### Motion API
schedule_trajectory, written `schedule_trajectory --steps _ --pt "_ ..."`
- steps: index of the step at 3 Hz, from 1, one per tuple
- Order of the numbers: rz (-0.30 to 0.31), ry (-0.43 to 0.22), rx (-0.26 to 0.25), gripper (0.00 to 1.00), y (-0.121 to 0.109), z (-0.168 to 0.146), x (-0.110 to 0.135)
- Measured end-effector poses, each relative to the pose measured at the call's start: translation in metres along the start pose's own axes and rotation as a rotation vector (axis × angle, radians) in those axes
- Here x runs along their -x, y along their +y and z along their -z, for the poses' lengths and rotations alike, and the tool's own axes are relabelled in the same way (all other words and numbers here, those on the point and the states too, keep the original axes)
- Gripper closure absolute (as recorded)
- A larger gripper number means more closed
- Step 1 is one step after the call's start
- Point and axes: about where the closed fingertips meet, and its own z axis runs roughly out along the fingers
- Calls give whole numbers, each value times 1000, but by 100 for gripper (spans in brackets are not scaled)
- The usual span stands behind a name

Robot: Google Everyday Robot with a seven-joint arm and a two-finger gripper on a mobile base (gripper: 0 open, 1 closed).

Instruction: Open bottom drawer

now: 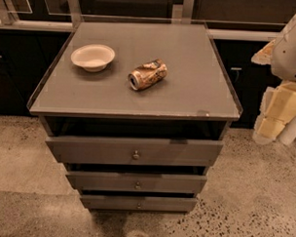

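A grey cabinet with three drawers stands in the middle of the camera view. The bottom drawer [137, 203] is the narrowest front, lowest down, with a tiny round knob [139, 205] at its centre. Above it are the mid-sized drawer [136, 181] and the widest top drawer [134, 150]. All three fronts stand slightly out from the frame. My arm and gripper [279, 113] are at the right edge, level with the cabinet's top and well away from the drawers.
On the cabinet top [198, 88] lie a white bowl [92, 57] at the left and a crushed can [147, 74] on its side near the middle. Speckled floor [252, 202] surrounds the cabinet. Dark cabinets [247, 75] run along the back.
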Motion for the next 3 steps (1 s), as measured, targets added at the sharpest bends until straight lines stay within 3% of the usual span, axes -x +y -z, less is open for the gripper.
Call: schedule_trajectory --steps 1,2,3 --pt "0 0 0 0 0 0 0" --pt "8 -17 -32 0 7 5 2" --pt "-10 -95 -12 0 29 -29 -18"
